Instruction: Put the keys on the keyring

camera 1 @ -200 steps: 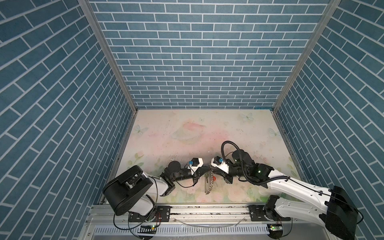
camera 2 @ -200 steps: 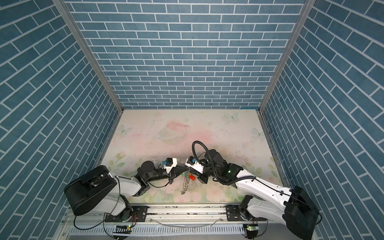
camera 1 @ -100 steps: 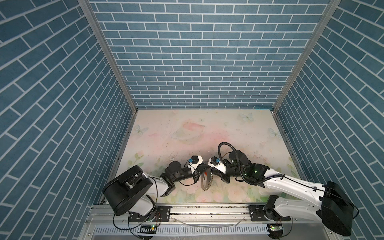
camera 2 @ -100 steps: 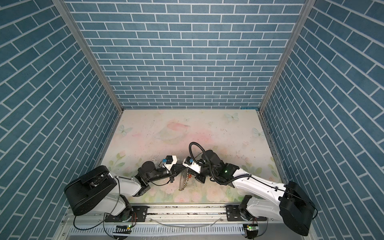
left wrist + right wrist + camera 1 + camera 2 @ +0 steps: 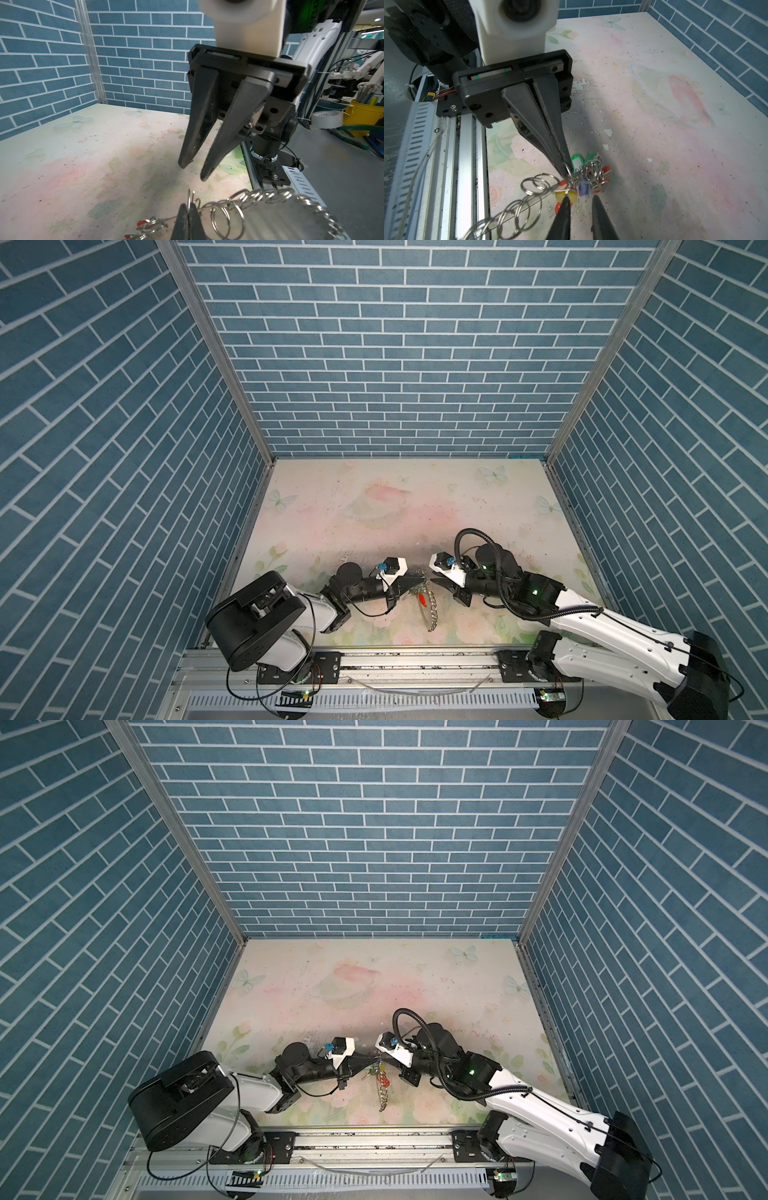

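The keyring (image 5: 431,606) stands edge-on near the front rail. The left gripper (image 5: 567,169) has its fingers fully closed on one rim wire ring. The right gripper (image 5: 580,197) is slightly parted and holds nothing. One fingertip (image 5: 564,208) lies against the yellow-tagged key (image 5: 560,195), which hangs among the rings.

Top views, pair: set high above the front rail (image 5: 415,659), angled down toward the back wall (image 5: 407,364), distant; both took in the whole table (image 5: 457,497), with the rail along the lower edge of frame, coverage nearly identical. Left wrist view: close and low over the table, faced the right gripper (image 5: 194,172) head-on. Right wrist view: equally close, faced the left gripper (image 5: 566,172) in return. Both wrist views shared the keyring (image 5: 286,220) between the two.
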Tool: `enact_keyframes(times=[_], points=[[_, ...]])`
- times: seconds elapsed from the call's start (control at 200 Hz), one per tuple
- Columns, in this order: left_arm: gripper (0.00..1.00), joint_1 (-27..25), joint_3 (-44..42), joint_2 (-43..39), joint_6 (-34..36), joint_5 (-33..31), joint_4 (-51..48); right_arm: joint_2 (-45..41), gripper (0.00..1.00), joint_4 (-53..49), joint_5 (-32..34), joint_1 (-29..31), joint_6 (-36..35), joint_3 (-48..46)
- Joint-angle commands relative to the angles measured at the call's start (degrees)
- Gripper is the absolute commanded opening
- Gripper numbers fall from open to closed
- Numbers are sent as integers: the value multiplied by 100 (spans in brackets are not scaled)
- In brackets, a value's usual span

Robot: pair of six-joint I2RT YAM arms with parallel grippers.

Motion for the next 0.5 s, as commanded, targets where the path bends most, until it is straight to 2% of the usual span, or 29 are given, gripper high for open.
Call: enact_keyframes(times=[0.0, 0.305, 0.495], points=[[0, -19, 31, -69, 178, 287, 427, -71, 21, -29, -61, 6, -189, 5], [0, -21, 21, -112, 226, 446, 425, 43, 21, 256, -650, 2, -95, -143], [0, -21, 8, -139, 227, 459, 427, 181, 21, 263, -762, -15, -73, -145]])
